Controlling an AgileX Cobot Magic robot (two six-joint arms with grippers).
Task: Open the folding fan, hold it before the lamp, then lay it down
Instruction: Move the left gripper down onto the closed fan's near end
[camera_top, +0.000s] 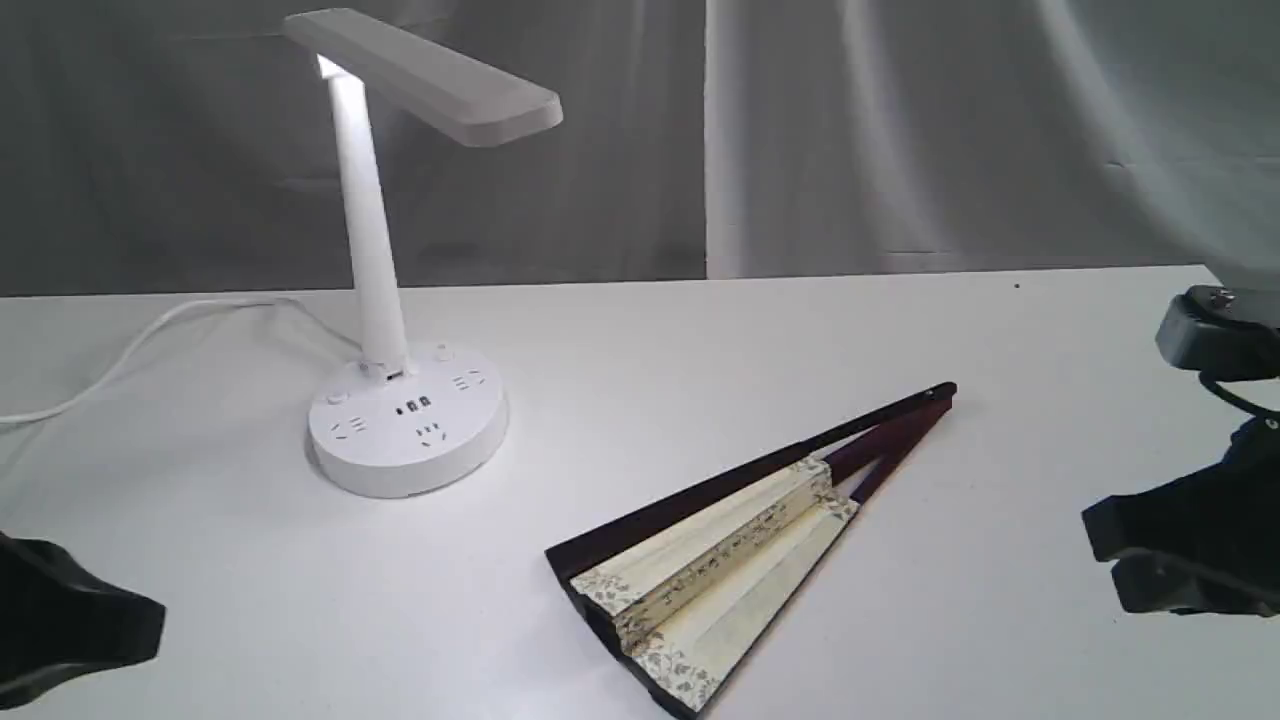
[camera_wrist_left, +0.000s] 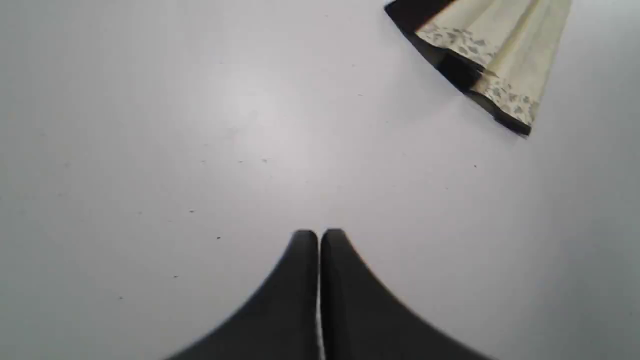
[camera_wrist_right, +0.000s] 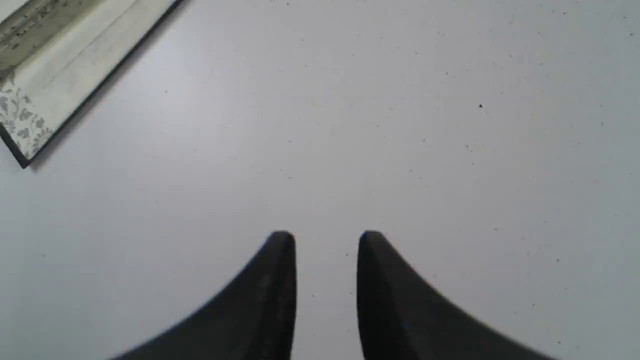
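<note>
Status: the opening step is in hand, nothing gripped yet. Folding fan lies flat on the tabletop, centre-right. Its pivot points far-right and its wide end faces near. Only a few pleats are spread, so I judge it as barely open. Lamp stands far-left, lit, well apart from the fan.

Left pincer: fingers together with just a sliver between them, holding nothing. It sits over bare tabletop at near-left, the fan's wide end off to its right.

Right pincer: fingers a little apart, empty, touching nothing that I can see. It is off the fan's right side.

Next move as I read it: part the left pincer, then bring each pincer to one dark outer stick. Clamp both, lift, and swing the sticks apart about the pivot. Risk: pinching paper rather than stick, or the thin sticks slipping flat against the tabletop.
</note>
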